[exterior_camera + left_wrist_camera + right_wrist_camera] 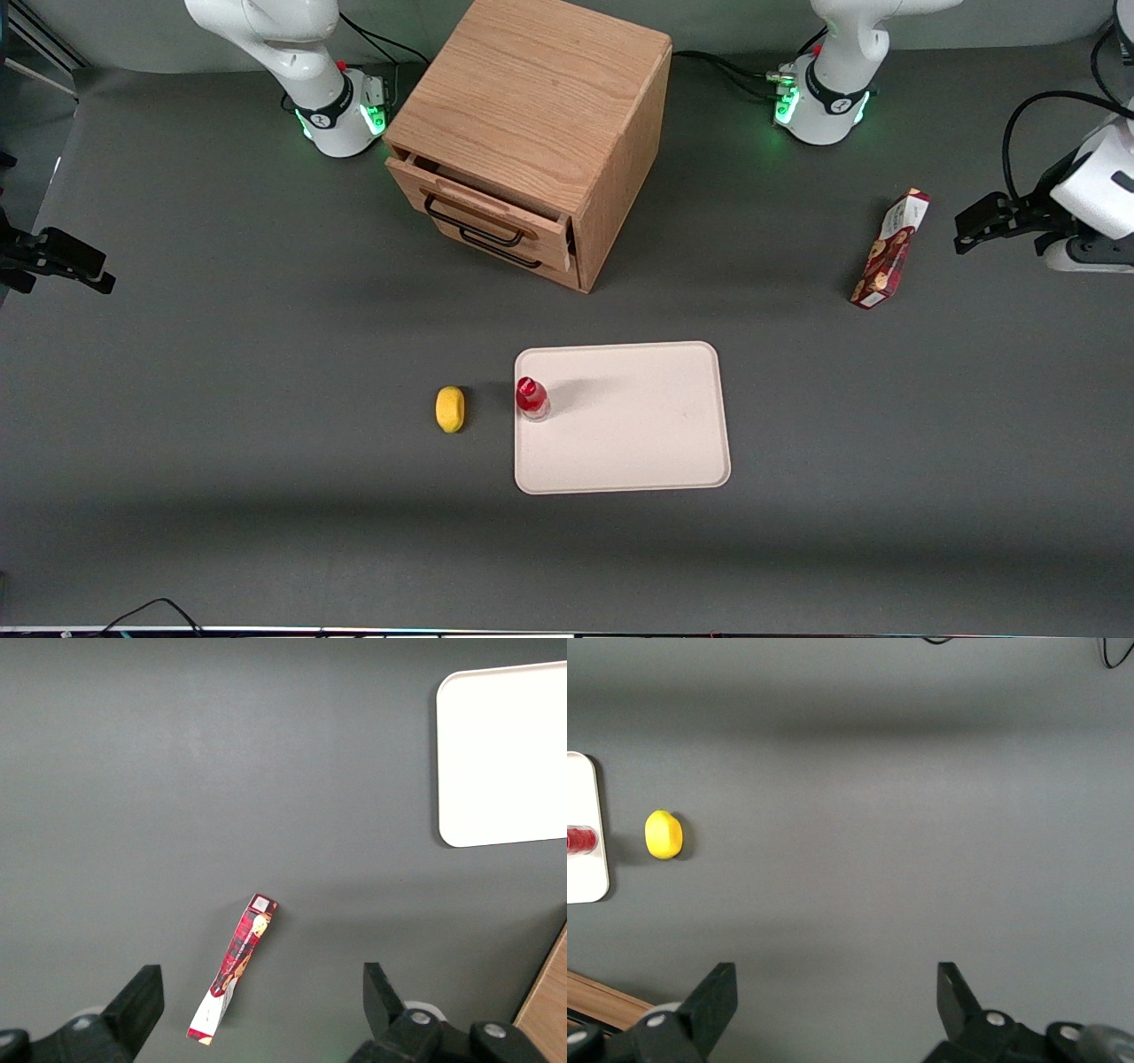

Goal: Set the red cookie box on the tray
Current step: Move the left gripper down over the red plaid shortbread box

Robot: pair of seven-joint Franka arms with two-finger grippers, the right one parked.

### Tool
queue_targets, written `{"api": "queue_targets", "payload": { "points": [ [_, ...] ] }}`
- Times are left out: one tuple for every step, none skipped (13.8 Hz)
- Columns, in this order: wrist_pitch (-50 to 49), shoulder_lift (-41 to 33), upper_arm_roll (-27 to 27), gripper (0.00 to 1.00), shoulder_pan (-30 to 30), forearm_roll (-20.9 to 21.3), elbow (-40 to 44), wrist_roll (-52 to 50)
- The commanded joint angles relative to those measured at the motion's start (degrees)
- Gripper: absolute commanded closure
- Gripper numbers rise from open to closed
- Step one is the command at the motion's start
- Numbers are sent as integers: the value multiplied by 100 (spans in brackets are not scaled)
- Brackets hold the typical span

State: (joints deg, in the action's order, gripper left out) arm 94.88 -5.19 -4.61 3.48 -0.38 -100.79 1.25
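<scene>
The red cookie box [890, 250] lies on the grey table toward the working arm's end, farther from the front camera than the tray [638, 434]. The tray is flat and cream-white, near the table's middle. My left gripper [972, 232] hovers beside the box, farther out toward the working arm's end of the table, open and empty. In the left wrist view the box [237, 964] lies well below, between my wide-apart fingers [142, 1003], and part of the tray [505, 753] shows.
A small red-capped bottle [532, 398] stands on the tray's edge toward the parked arm. A yellow lemon [450, 408] lies beside the tray. A wooden drawer cabinet [540, 124] with its top drawer slightly open stands farther from the front camera.
</scene>
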Motion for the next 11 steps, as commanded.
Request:
{"api": "queue_targets", "payload": {
  "points": [
    [-154,70,-14,0,-5,82,148,-107],
    [-154,70,-14,0,-5,82,148,-98],
    [-154,79,-14,0,-5,82,148,-63],
    [-163,79,-14,0,-5,82,122,-28],
    [-189,88,-5,0,3,82,60,-11],
    [-329,123,-5,0,-5,82,-79,-2],
    [-426,132,-5,0,-14,99,-316,59],
    [-418,123,-14,0,-14,99,-657,234],
    [-322,123,-14,0,-14,117,-957,453],
    [-182,132,3,0,-5,143,-1256,638],
    [71,88,21,0,12,161,-1589,831]
  ]
}}
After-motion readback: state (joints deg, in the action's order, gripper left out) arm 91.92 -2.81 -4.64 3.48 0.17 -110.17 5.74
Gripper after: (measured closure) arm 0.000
